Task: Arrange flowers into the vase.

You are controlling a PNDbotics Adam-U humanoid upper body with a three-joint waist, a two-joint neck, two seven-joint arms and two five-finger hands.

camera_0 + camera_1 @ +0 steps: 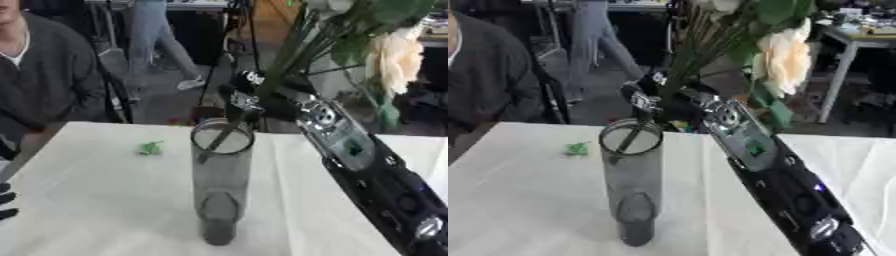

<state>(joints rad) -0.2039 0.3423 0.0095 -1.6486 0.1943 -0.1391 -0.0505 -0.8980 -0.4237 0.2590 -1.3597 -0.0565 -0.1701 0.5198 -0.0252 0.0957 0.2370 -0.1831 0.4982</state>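
Observation:
A tall grey see-through vase [220,185] stands upright in the middle of the white table [96,200]. My right hand [248,97] hovers just behind and above the vase's rim, shut on a bunch of green stems [289,65]. Their lower ends dip into the vase mouth. The bunch leans up to the right and carries a cream rose [393,60] and green leaves [367,20]. My left hand [7,200] shows only as dark fingers at the left edge, low down; they look straight.
A small green scrap [150,148] lies on the table left of the vase. My right forearm [376,175] crosses the table's right side. A person in a dark top [44,75] sits beyond the far left edge.

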